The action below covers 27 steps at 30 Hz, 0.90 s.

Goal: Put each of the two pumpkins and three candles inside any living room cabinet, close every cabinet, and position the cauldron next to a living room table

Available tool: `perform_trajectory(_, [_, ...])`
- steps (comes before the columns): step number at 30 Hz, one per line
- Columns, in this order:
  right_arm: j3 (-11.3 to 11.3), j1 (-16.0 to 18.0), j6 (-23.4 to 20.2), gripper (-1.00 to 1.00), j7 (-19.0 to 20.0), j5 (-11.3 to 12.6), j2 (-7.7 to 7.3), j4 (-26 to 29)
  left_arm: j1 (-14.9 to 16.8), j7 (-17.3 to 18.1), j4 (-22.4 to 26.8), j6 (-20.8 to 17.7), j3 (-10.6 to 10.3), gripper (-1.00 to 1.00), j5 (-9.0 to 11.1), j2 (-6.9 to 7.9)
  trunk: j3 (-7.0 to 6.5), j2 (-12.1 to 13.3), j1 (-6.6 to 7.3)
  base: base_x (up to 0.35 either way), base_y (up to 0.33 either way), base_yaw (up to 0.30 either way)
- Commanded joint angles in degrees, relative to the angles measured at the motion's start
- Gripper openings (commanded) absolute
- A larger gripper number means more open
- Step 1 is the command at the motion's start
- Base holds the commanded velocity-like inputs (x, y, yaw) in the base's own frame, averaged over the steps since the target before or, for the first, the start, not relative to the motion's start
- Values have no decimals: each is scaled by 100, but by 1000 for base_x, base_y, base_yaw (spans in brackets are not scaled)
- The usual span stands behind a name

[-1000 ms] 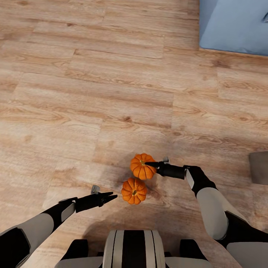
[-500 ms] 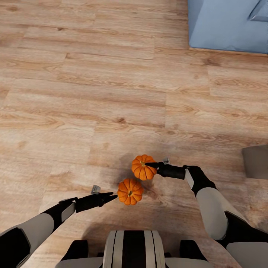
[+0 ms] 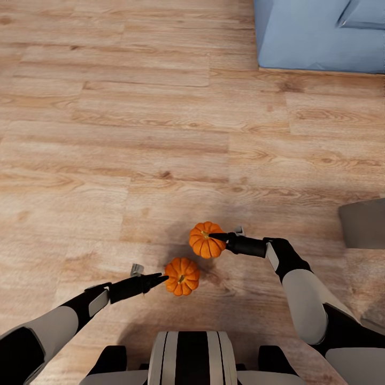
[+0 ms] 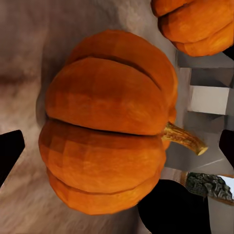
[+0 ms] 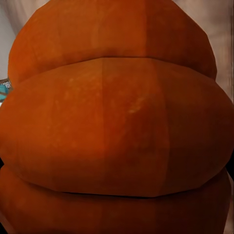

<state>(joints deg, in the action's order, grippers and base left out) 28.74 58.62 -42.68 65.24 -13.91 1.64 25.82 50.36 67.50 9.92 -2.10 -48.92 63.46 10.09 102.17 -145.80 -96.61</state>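
The nearer pumpkin (image 3: pixel 182 276) is lying on the wooden floor (image 3: pixel 133 133), just ahead of the robot's trunk, and it is being approached by the left gripper (image 3: pixel 160 278), whose tips are at its side. In the left wrist view this pumpkin (image 4: pixel 109 129) is being framed between the two dark fingers (image 4: pixel 9 151), which are spread wider than it and are not yet clenched. A risk is being judged here: if the ribbed body is nudged by one tip, it may be rolled out of reach.

The farther pumpkin (image 3: pixel 206 240) is being held off the floor by the right gripper (image 3: pixel 216 236), whose fingers are clenched on it. Being gripped near its top, it may be slipping free during travel.

Beyond, a blue sofa (image 3: pixel 321 37) is being shown.
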Motion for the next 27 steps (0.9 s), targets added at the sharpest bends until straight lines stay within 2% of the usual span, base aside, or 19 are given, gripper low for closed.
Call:
perform_trajectory(1, [0,0,-3,-100,0,3,-2,1,0,-18,-3,0,62,100,-3,1,-1,0,0,0,0,-46])
perform_trajectory(6, [0,0,-3,-100,-2,8,-6,2,0,-98,-7,-1,184,100,-8,2,-3,0,0,0,0,-14])
perform_trajectory(13, [5,0,-3,-100,-11,11,-6,2,0,-174,-9,-9,188,100,-9,-1,-3,0,0,0,0,-1])
perform_trajectory(17, [8,0,-5,-100,-8,11,-7,2,0,-404,1,-28,174,100,3,-13,-3,0,0,0,0,0])
perform_trajectory(21, [9,0,-11,-100,-4,11,-6,2,-1,-448,23,-47,172,100,8,-17,-3,0,0,0,0,0])
perform_trajectory(24, [9,0,-12,-100,4,15,-6,2,-2,-470,-13,-61,177,100,3,-120,-3,0,0,0,0,0])
perform_trajectory(27, [9,0,-17,-100,6,18,-6,2,-3,-596,-4,-229,175,100,-3,-182,-3,0,0,0,0,0])
